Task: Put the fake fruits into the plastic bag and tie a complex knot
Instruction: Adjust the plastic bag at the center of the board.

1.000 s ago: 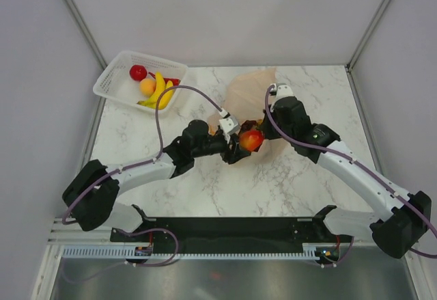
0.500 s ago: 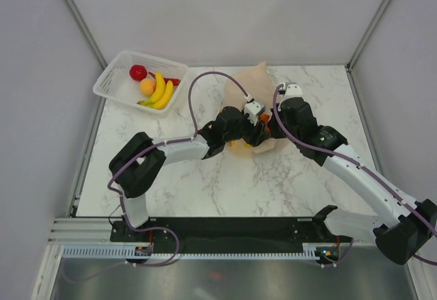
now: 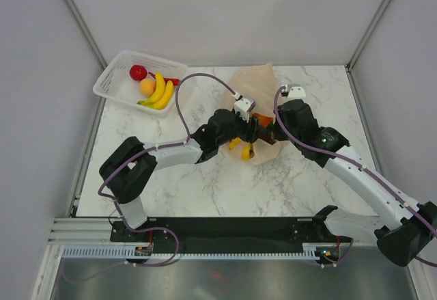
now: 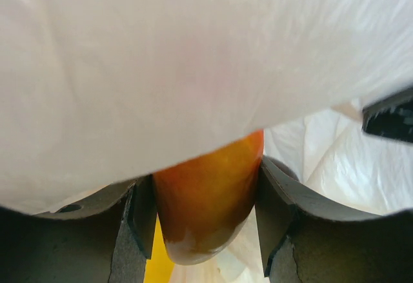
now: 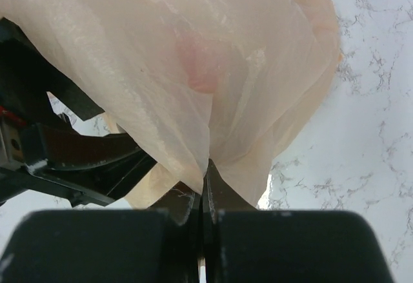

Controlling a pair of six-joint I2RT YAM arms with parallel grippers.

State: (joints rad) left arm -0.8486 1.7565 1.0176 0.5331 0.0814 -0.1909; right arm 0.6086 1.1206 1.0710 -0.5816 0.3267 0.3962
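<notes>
The peach plastic bag [image 3: 251, 85] lies at the back middle of the table. My right gripper [image 3: 271, 133] is shut on the bag's rim and holds it up; in the right wrist view the film [image 5: 213, 57] is pinched between the closed fingers [image 5: 208, 196]. My left gripper [image 3: 255, 124] is at the bag's mouth, shut on an orange-red mango-like fruit [image 4: 206, 193], with bag film [image 4: 193, 70] draped over it. Something yellow [image 4: 161, 260] shows below the fruit. A red apple [image 3: 138, 72], a peach [image 3: 147, 86], bananas [image 3: 159, 89] and a red chili [image 3: 175, 81] lie in the white basket.
The white lattice basket [image 3: 113, 81] stands at the back left corner of the marble table [image 3: 205, 184]. Grey walls enclose the table on three sides. My left arm's dark body [image 5: 77, 160] shows to the left of the right gripper.
My left gripper has carried the orange-red fruit from in front of the bag back into the bag's mouth. My right gripper has kept its hold on the bag's rim.
</notes>
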